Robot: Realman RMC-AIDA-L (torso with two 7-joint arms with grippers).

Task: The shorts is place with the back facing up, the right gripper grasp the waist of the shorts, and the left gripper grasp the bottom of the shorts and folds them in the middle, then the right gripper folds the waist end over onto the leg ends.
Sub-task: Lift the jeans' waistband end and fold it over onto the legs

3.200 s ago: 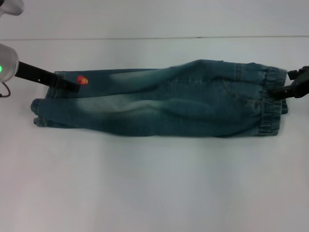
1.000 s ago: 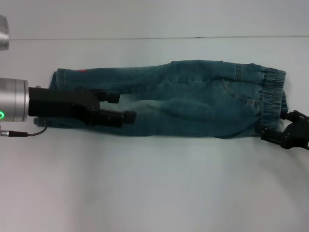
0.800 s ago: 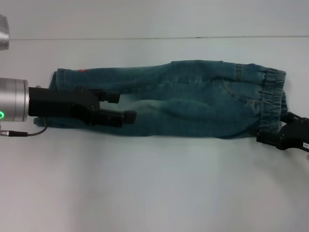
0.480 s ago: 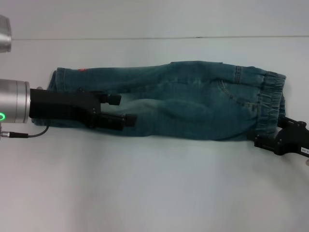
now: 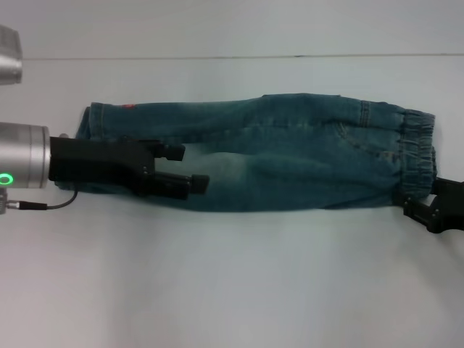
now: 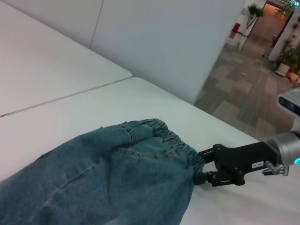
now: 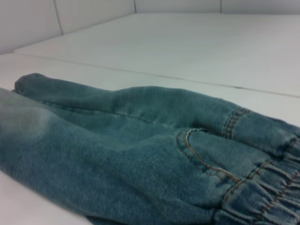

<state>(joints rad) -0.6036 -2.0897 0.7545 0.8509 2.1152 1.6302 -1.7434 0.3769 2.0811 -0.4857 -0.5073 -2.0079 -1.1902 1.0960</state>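
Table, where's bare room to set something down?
The table is bare along the whole near side, in front of the shorts, and in a band behind them. Crowded: left gripper over the leg end, right gripper at the waistband.

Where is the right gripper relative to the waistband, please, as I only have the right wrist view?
Observer: The right gripper is at the near corner of the waist end, right at the fabric's edge.
Operator: And the left gripper?
Observer: The left gripper is over the shorts, towards the leg ends, with its jaws open.
Operator: Are the shorts folded lengthwise?
Observer: Yes, they lie as one long strip on the table.
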